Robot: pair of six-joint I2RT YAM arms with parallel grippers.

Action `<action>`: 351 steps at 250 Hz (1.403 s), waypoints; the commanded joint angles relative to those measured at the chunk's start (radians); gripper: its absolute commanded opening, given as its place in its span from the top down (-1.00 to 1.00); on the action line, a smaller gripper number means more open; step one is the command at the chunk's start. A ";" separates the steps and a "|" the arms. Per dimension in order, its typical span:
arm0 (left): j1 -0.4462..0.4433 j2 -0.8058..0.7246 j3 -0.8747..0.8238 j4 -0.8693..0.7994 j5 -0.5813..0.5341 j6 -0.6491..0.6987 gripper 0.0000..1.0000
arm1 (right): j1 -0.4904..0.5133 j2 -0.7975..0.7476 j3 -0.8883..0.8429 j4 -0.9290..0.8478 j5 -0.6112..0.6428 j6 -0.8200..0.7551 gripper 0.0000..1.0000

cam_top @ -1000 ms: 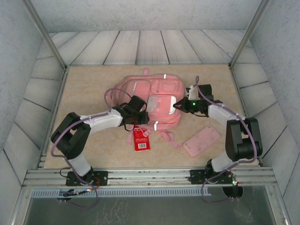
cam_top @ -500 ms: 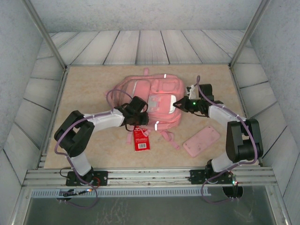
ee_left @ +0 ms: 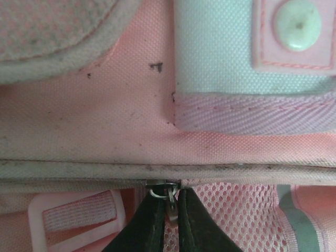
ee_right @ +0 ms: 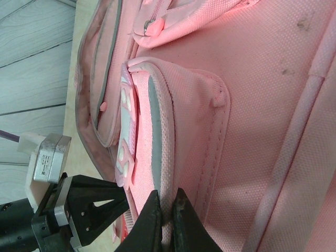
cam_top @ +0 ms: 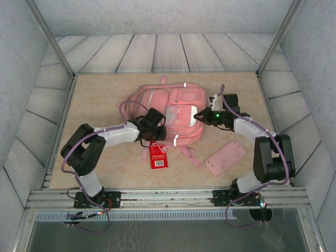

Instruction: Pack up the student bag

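The student bag [cam_top: 173, 113] lay flat on the tabletop [cam_top: 100, 89], with the left tool [ee_left: 169, 202] pinched narrow on a zip pull [ee_left: 171, 195] at its near edge and the right tool [ee_right: 167, 202] nipped shut on the pocket rim [ee_right: 164, 152] at its right side. The slim metal pull could slip free, or the limp pink weave and mesh could bunch and jam the zip.

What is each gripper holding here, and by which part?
The left gripper pinches the student bag by its zip pull. The right gripper pinches the piped edge of its front pocket.
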 commanded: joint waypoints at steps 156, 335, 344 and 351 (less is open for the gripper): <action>0.071 -0.131 0.000 -0.221 -0.039 0.234 1.00 | -0.102 0.053 0.213 -0.204 0.251 -0.165 1.00; 0.069 -0.157 0.021 -0.147 0.337 0.392 1.00 | -0.149 0.135 0.326 -0.334 0.185 -0.163 0.07; 0.067 -0.147 0.036 -0.138 0.353 0.391 1.00 | -0.143 0.095 0.299 -0.347 0.180 -0.160 0.06; 0.066 -0.139 0.048 -0.132 0.365 0.390 1.00 | -0.139 0.065 0.274 -0.354 0.174 -0.155 0.05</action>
